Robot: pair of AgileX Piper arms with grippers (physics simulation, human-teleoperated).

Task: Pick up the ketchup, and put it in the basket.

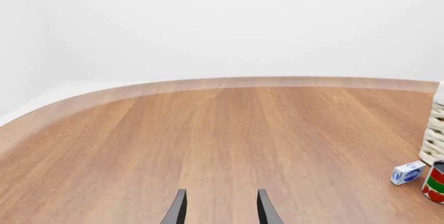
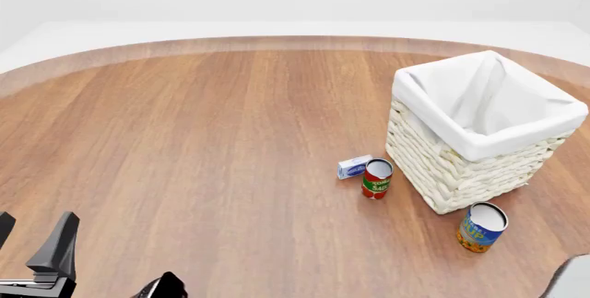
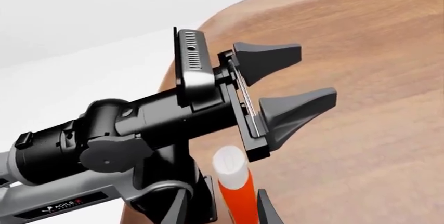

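no hand loaded: right hand (image 3: 220, 211) open, not yet gripping red-orange white-capped ketchup bottle (image 3: 232, 185); left hand (image 1: 219, 208) open, empty. carry high over wicker basket (image 2: 479, 132) rim before release.

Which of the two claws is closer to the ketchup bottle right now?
Right. The right gripper is open near the ketchup, not yet holding it; the left gripper is open beyond it, not touching.

A red-and-green can (image 2: 376, 178) stood on the wooden bench (image 2: 203, 146) touching a small blue-and-white box (image 2: 354, 166), while a blue-and-yellow can (image 2: 481, 227) stood apart, nearer the camera.
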